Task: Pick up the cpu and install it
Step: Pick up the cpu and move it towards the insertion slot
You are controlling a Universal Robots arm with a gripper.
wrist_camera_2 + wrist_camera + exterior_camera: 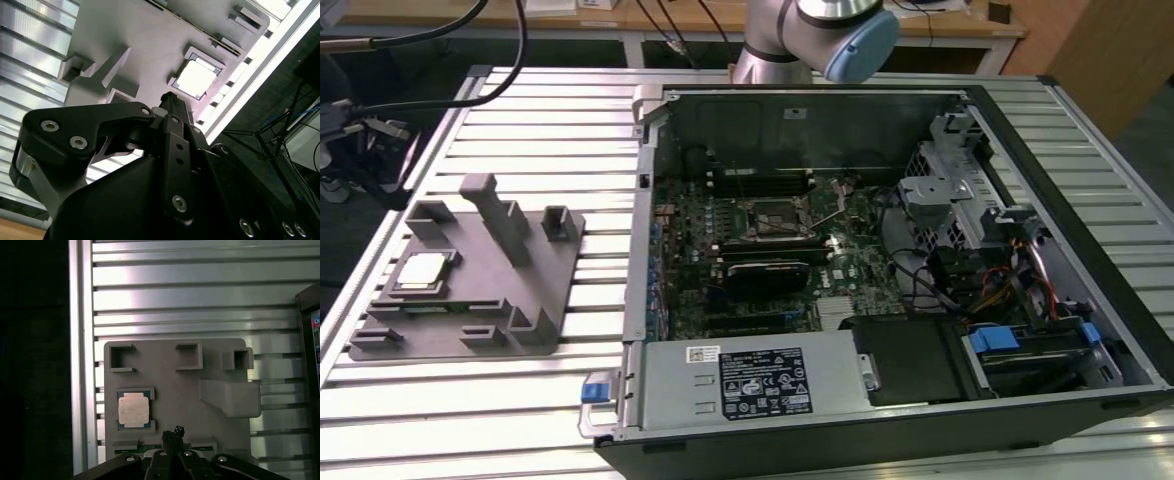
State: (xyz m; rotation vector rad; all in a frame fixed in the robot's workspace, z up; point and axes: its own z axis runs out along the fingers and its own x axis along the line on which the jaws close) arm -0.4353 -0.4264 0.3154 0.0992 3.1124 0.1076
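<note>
Hovering near the cpu [424, 273], nine o'clock from the case [827, 125], our gripper [172, 431] is pinched shut, empty. We should open it and centre squarely.

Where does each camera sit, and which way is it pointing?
Exterior view: off the arm, looking down on the computer case, fixture tray and cpu; arm at top.
First wrist view: on the wrist, straight down past the end effector.
Second wrist view: on the wrist, slanting along the end effector.
All share fixture tray and cpu.
</note>
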